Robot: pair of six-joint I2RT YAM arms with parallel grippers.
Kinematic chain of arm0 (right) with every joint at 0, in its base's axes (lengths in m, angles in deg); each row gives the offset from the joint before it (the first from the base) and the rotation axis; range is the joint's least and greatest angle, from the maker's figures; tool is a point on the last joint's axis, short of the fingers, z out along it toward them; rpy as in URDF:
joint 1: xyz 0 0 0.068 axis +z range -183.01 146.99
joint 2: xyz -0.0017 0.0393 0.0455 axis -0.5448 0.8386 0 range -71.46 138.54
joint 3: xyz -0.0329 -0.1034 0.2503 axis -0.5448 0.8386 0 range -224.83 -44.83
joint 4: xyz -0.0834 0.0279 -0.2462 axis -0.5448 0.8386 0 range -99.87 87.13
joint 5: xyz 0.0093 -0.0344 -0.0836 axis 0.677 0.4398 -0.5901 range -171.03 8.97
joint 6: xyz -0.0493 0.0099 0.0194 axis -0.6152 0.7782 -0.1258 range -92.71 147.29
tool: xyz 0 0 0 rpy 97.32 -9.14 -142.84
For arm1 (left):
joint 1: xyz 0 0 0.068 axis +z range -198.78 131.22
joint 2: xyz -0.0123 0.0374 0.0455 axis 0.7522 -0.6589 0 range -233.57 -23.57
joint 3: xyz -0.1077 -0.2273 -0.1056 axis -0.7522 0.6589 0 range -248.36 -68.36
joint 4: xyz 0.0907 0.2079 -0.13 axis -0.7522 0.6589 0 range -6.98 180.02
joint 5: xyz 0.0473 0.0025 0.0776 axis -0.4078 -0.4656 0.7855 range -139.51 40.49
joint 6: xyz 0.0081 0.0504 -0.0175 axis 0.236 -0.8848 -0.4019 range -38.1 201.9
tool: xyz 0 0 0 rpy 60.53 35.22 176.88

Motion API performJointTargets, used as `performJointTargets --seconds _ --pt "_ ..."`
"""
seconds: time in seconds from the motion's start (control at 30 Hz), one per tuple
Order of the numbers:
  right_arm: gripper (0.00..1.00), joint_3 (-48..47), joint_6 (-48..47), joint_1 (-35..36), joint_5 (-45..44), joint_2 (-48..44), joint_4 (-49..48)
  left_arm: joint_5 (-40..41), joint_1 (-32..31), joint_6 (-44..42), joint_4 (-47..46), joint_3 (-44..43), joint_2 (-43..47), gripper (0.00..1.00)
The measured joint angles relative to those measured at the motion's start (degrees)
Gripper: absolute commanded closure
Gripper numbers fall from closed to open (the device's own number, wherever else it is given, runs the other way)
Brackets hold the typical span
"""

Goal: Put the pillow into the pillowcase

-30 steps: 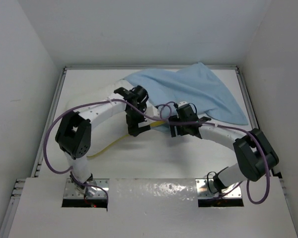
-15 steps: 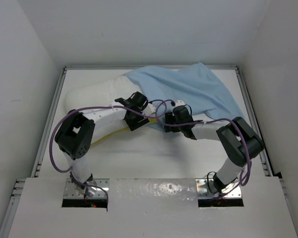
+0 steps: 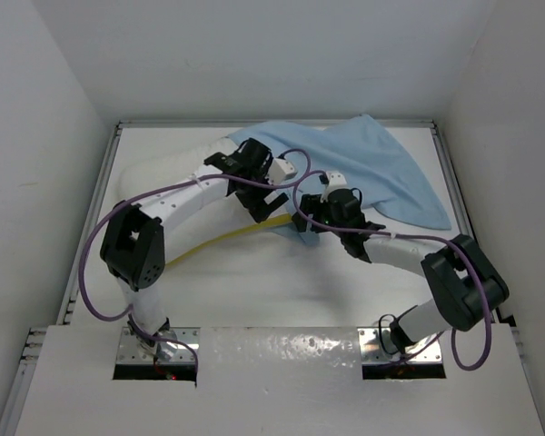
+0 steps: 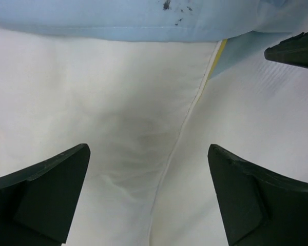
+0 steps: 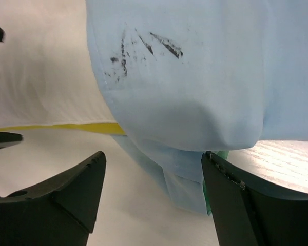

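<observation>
- Left claw (image 4: 148,154) hangs spread and empty over the pillow (image 4: 92,97), just short of the pillowcase (image 3: 381,168). Its fingers stand on either side of the pillow's seam (image 4: 182,128) and pinch nothing.
- Right claw (image 5: 153,159), beside the left one at the pillowcase's near-left corner, is spread too. The light-blue hem (image 5: 159,130) bulges just above its fingers, and neither grips it.
- The pillow lies on the desk (image 3: 300,304), mostly outside the pillowcase to its left. Only the end nearest the case sits beneath the blue fabric, and the yellow band (image 3: 222,241) runs out from under that hem.
- Step in hand, as I judge it: opening the pillowcase mouth — insertion has barely begun.
- The next move calls for 1 claw to pinch a single layer of hem and lift it while the other feeds the pillow toward the case. Catching 2 layers would shut the mouth.
</observation>
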Motion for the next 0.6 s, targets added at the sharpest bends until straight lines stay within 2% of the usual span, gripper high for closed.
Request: performJointTargets --seconds 0.17,0.33,0.47,0.5,0.57,0.6 --pt "0.21 -0.7 -0.2 0.0 -0.7 3.6 2.3 3.7 0.0 -1.4 6.6 -2.4 -2.1 0.0" --pt "0.29 -0.7 0.3 0.0 -1.3 6.6 2.5 9.7 0.4 -2.6 8.8 3.1 -2.5 0.0" --pt "0.51 -1.3 1.6 0.0 -0.7 11.2 0.6 16.1 0.7 -2.7 3.3 8.1 -3.5 0.01" --pt "0.63 -1.4 1.9 0.0 -0.7 12.6 0.0 17.7 0.7 -2.6 2.0 8.5 -4.0 0.03" --pt "0.77 -2.0 2.8 0.0 -0.3 13.8 -1.2 20.5 0.8 -2.2 -0.7 8.9 -5.2 0.28" --pt "0.91 -2.0 3.1 0.0 -0.2 14.1 -1.3 21.5 0.9 -1.9 -2.2 9.0 -5.8 0.46"
